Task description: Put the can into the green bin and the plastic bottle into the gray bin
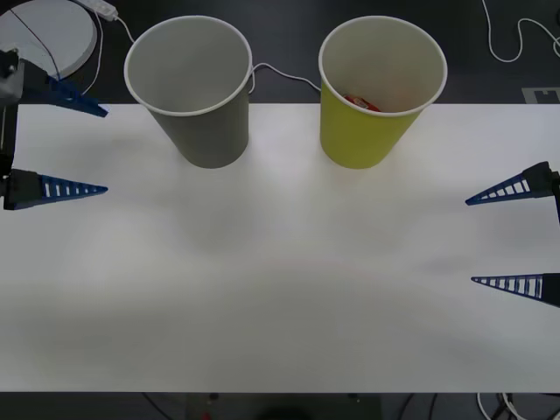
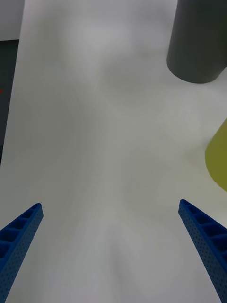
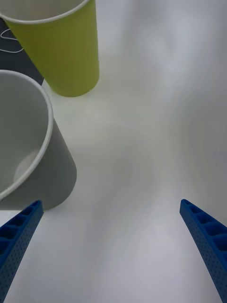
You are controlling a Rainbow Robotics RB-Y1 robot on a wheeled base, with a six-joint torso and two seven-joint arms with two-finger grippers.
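Observation:
The gray bin (image 1: 206, 122) stands at the table's back, left of centre, with its white inside showing nothing. The green bin (image 1: 363, 136) stands to its right. Just under the green bin's rim a bit of the red can (image 1: 360, 103) shows inside. The plastic bottle is out of view. My left gripper (image 1: 105, 150) hovers open at the table's left edge, beside the gray bin (image 3: 59, 173) and facing the green bin (image 3: 66, 52). My right gripper (image 1: 471, 241) is open at the right edge, empty, with the gray bin (image 2: 196, 42) and green bin (image 2: 218, 156) ahead of it.
The white table (image 1: 280, 289) stretches wide in front of both cups. Behind it lie a round white disc (image 1: 52, 35) at the back left and white cables (image 1: 512, 39) on the dark floor.

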